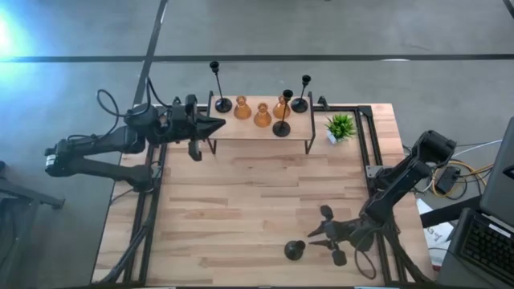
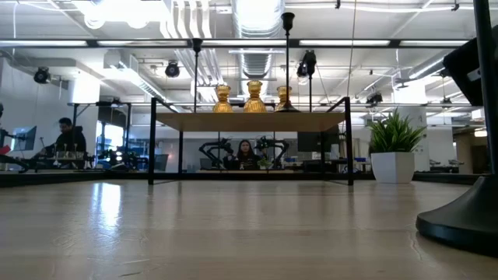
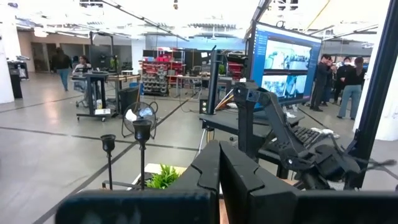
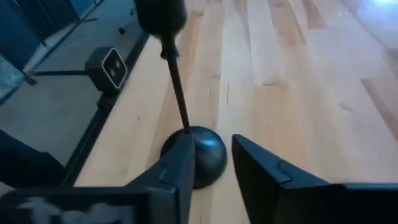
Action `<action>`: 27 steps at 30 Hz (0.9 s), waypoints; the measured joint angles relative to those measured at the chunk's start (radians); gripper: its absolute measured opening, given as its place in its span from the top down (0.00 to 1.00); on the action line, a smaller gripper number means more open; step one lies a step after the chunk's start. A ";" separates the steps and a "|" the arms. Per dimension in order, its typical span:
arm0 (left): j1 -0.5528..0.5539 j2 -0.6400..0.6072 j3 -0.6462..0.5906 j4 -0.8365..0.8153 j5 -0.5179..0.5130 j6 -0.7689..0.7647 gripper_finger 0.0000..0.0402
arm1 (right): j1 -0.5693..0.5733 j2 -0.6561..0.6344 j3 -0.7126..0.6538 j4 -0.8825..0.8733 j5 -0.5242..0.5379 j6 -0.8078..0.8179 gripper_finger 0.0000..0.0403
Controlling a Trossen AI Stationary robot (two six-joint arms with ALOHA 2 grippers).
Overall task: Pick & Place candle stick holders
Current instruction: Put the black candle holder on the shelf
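Where right gripper (image 1: 315, 238) parts, black holder (image 1: 295, 250) just beside.

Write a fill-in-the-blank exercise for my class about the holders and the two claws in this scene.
1. The shelf carries ____ amber holders.
2. The lone black holder stands on the table beside the ____ claw.
3. The left claw is ____ and holds nothing.
4. The white pot on the table holds a green ____.

Missing words: three; right; shut; plant
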 joint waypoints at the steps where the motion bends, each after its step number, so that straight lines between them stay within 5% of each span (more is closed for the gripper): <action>1: 0.000 0.000 0.001 0.002 0.000 0.000 0.98 | 0.000 0.019 0.000 0.019 0.000 0.001 0.72; 9: 0.000 -0.001 -0.004 0.000 0.000 0.000 0.98 | -0.003 0.132 0.004 0.261 -0.001 -0.052 0.54; 17: 0.000 -0.001 -0.004 0.001 0.001 0.000 0.98 | -0.026 0.232 0.076 0.277 -0.001 -0.101 0.54; 23: 0.000 -0.001 -0.005 0.000 0.001 0.001 0.98 | -0.052 0.257 0.128 0.277 0.000 -0.166 0.67; 27: 0.000 0.000 -0.006 0.000 0.001 0.001 0.98 | -0.070 0.225 0.139 0.274 -0.043 -0.214 0.90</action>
